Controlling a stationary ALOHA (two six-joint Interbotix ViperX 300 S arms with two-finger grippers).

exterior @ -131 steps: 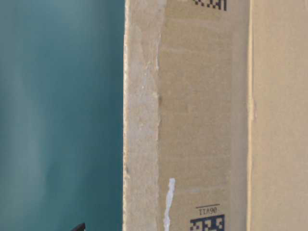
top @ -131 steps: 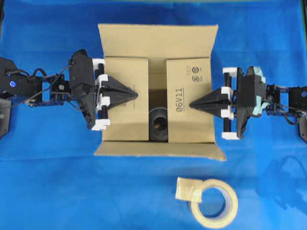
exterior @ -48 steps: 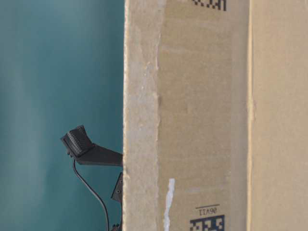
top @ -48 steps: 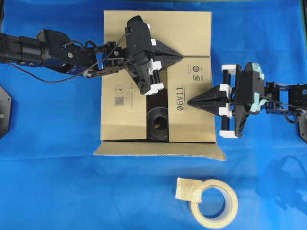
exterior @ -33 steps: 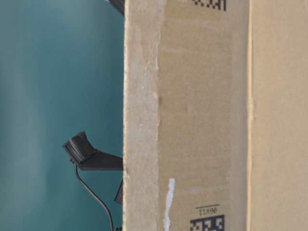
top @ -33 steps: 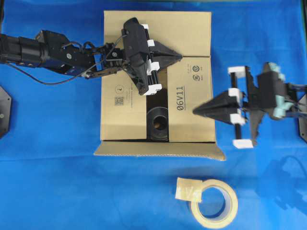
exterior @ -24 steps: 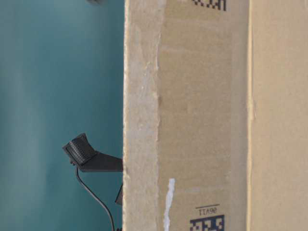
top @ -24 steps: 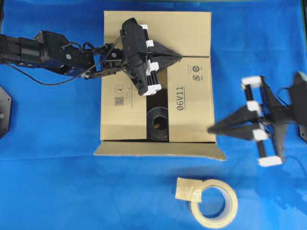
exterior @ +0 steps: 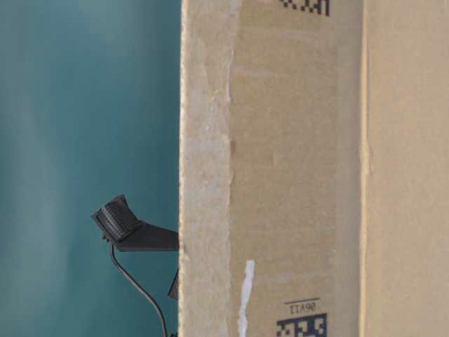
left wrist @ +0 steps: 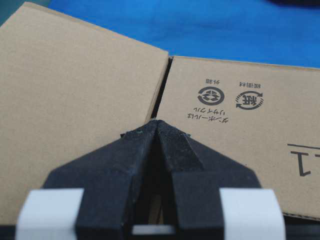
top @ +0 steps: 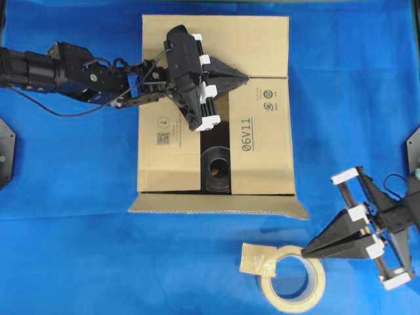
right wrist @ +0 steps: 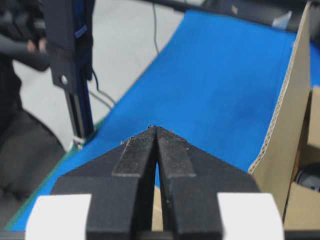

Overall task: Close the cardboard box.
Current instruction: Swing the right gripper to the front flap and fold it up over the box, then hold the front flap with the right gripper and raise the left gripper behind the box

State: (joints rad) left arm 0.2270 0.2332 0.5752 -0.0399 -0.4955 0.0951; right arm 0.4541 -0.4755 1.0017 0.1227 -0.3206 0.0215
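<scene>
1. Sitting in the middle of the blue cloth (top: pixel 79 262): the cardboard box (top: pixel 262 157), with its two short flaps folded in, the far long flap laid back outward, and the near long flap (top: pixel 216 204) standing open along the edge nearest the tape roll (top: pixel 294 281).

2. Pinning the far flap down with the left gripper (top: pixel 245 79), tips pressed together and holding nothing, resting on the seam where that flap meets the right short flap; showing the same in the left wrist view, closed points (left wrist: pixel 156 122) touching the cardboard just beside the recycling marks.

3. Hanging off to the near right with the right gripper (top: pixel 306 252), clenched and empty, its tip over the rim of the tape roll, well clear of the box and below its near right corner.

4. Judging the step: two flaps down, both long ones still open, a dark round object (top: pixel 216 169) visible through the gap between the short flaps.

5. Calling next, most likely, for bringing the right gripper in under or behind the near flap, then sweeping it up and over toward the middle while holding the far flap flat.

6. Seeing in the right wrist view the near flap's corrugated edge (right wrist: pixel 280 125) rising to the right of the closed tips (right wrist: pixel 157 129), apart from them.
</scene>
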